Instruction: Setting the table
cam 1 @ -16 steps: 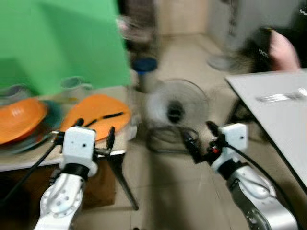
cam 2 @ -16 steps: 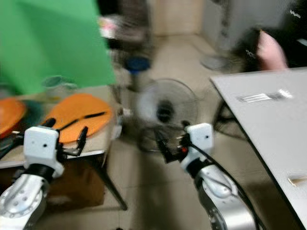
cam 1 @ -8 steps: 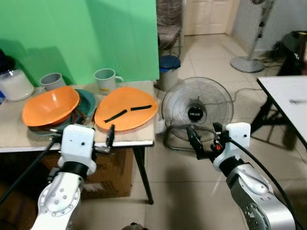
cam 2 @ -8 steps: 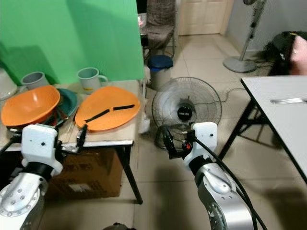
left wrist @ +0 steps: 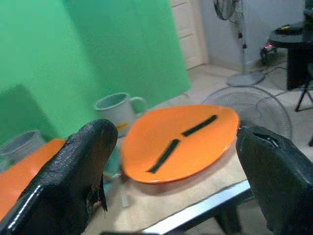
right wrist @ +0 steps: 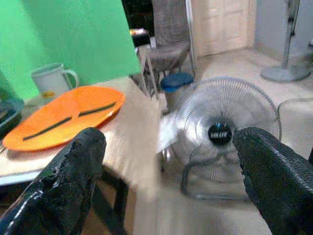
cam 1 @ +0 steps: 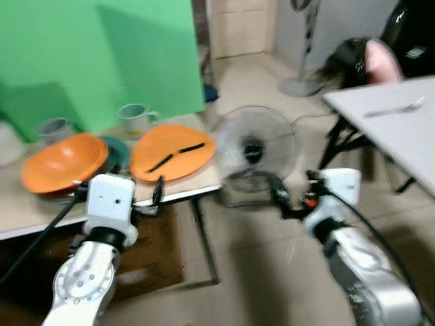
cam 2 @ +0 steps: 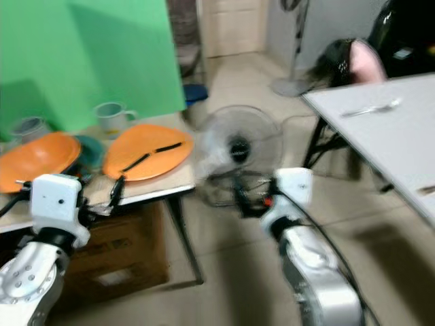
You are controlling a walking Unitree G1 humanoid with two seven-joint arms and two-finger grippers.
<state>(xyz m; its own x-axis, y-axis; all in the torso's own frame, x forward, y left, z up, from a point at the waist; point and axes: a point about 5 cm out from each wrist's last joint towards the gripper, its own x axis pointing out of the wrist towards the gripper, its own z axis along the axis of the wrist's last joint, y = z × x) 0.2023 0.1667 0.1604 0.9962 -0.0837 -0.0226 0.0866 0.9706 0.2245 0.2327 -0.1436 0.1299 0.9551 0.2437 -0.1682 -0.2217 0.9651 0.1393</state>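
Observation:
An orange plate point(cam 1: 173, 153) with two black sticks point(left wrist: 183, 139) lying on it rests on a low side table point(cam 1: 183, 193). Beside it are an orange bowl point(cam 1: 62, 163) stacked over a teal dish point(cam 1: 115, 151), and two pale mugs point(cam 1: 136, 115). My left gripper point(cam 1: 119, 193) is open and empty, held just short of the table's front edge, with the plate ahead between its fingers point(left wrist: 73, 181). My right gripper point(cam 1: 293, 197) is open and empty over the floor in front of a floor fan point(cam 1: 253, 146). A white table point(cam 1: 401, 136) at the right carries a fork point(cam 1: 394, 109).
A cardboard box point(cam 2: 115, 261) sits under the side table. A green screen point(cam 1: 95, 54) stands behind it. A chair point(right wrist: 168, 36) and a blue bin point(right wrist: 177, 81) stand beyond the fan. A person in dark clothes point(cam 1: 401, 41) is behind the white table. Tiled floor lies between the tables.
The whole picture has shifted and blurred, so the camera has moved; more of the white table shows at the right. Both grippers keep the same open pose.

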